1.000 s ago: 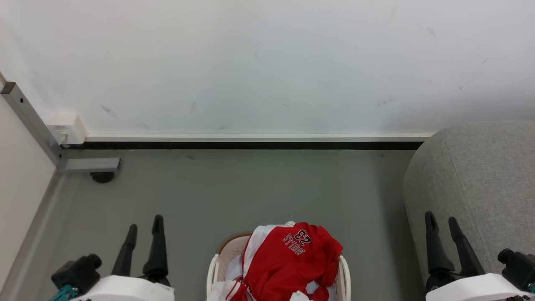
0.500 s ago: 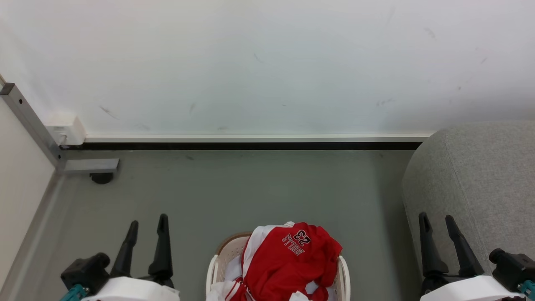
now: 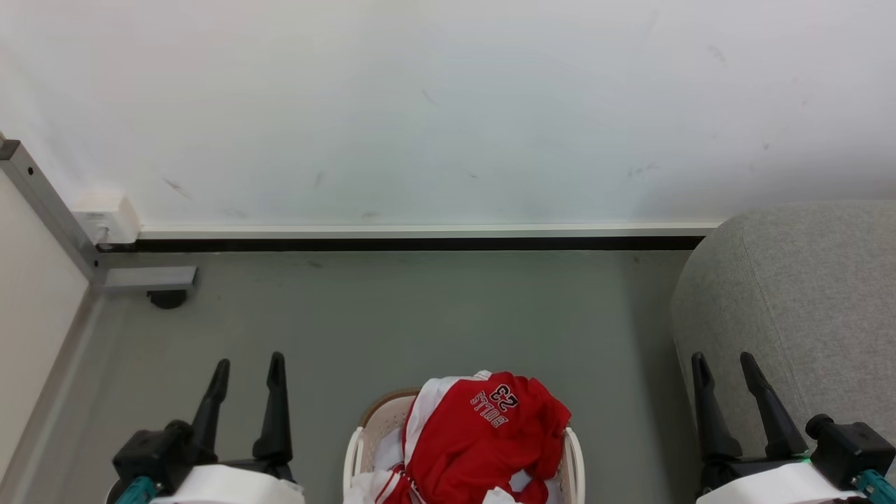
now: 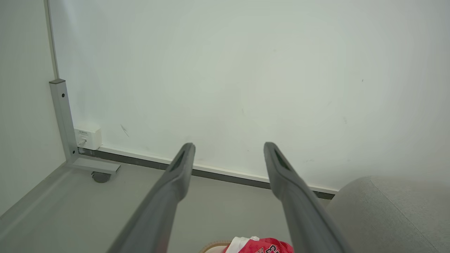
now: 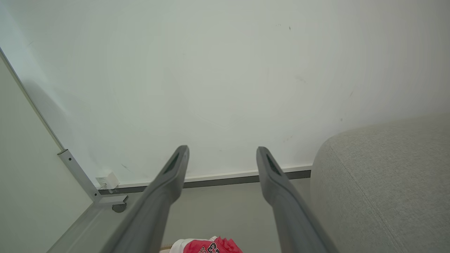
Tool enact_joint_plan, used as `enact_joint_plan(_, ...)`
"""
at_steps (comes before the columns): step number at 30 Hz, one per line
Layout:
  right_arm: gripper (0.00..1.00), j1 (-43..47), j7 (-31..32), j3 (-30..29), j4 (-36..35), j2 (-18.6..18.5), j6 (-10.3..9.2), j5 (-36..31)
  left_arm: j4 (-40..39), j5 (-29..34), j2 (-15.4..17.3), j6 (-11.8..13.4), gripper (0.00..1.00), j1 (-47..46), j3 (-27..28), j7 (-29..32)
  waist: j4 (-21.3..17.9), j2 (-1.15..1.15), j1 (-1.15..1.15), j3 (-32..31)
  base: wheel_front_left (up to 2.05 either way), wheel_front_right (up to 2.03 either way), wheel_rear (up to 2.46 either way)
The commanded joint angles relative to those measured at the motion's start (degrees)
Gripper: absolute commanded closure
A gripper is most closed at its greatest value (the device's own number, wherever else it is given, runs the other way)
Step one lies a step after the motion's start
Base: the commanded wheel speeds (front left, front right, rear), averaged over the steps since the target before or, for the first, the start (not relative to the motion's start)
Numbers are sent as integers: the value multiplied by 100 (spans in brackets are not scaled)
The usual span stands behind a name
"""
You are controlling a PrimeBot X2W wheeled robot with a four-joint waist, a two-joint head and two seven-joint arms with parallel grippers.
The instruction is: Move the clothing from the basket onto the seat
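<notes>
Left gripper (image 3: pixel 250 360) and right gripper (image 3: pixel 722 357) stand released and empty either side of the basket (image 3: pixel 576 455), clothing (image 3: pixel 483 434) heaped inside.

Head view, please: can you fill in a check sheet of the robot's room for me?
Surface: smooth grey floor.
Job's things: red clothing heaped in the cream basket, number 23 on top; grey seat to the robot's right, no clothes on the part in view.
Clutter: nothing seen.
Grippers: left gripper and right gripper open, fingers holding nothing, one each side of the basket.
Cables: short white cable plugged in at the white box.
Surroundings: scuffed white wall; white box at its foot; metal frame with a dark wheel.
</notes>
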Motion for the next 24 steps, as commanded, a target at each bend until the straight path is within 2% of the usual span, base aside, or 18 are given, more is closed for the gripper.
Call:
enact_joint_plan(1,0,-74,-45,18,-56,-33,-9,-130,-55,199,28,-8,0,11,15,-41,-4,0,0,1,0,0,0)
enact_joint_plan(24,0,-91,-306,119,-130,-12,-11,-1028,-171,1269,-10,9,0,9,-38,-300,-14,0,0,56,0,0,0)
